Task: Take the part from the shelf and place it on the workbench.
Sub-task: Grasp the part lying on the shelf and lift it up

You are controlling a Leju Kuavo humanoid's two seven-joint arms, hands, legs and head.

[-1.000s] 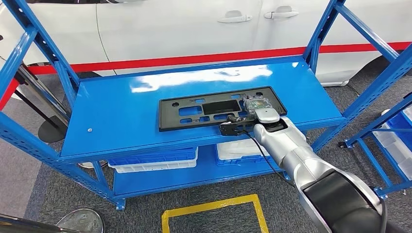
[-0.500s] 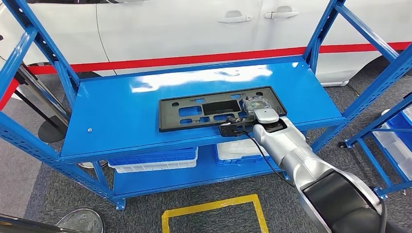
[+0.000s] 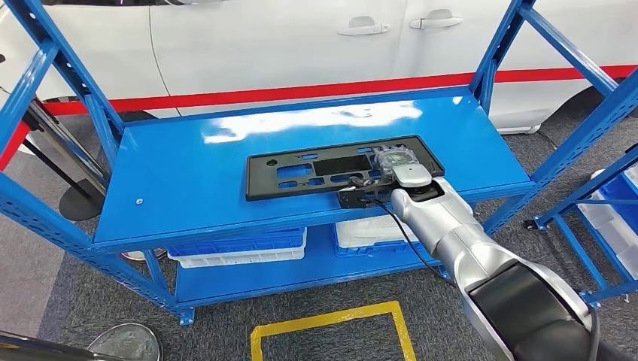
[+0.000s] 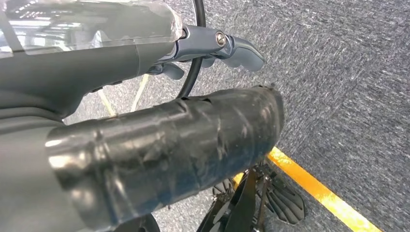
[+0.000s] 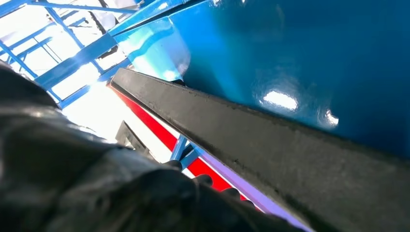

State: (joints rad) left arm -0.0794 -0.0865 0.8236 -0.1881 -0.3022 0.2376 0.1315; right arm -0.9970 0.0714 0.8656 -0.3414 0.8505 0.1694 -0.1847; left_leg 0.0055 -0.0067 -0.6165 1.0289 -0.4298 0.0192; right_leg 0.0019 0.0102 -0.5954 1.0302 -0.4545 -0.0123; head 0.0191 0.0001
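Note:
A flat black plastic part (image 3: 316, 171) with several cut-outs lies on the blue shelf top (image 3: 188, 173), right of the middle. My right hand (image 3: 399, 169) rests over the part's right end, with dark fingers (image 3: 355, 199) open at its front edge, not gripping it. The right wrist view runs along the part's black edge (image 5: 270, 145), with the glossy shelf beside it and my right hand (image 5: 96, 183) close under it. My left hand (image 4: 159, 145) hangs over grey carpet, its fingers (image 4: 239, 48) apart and holding nothing.
A white car with a red stripe (image 3: 301, 92) stands behind the shelf. White and blue bins (image 3: 241, 248) sit on the lower shelf. Blue uprights (image 3: 493, 53) frame the rack, and another blue rack (image 3: 602, 195) stands at the right. A yellow floor marking (image 3: 331, 320) lies in front.
My right hand has shifted slightly up and to the left along the part's right end. The part and the shelf have stayed in place.

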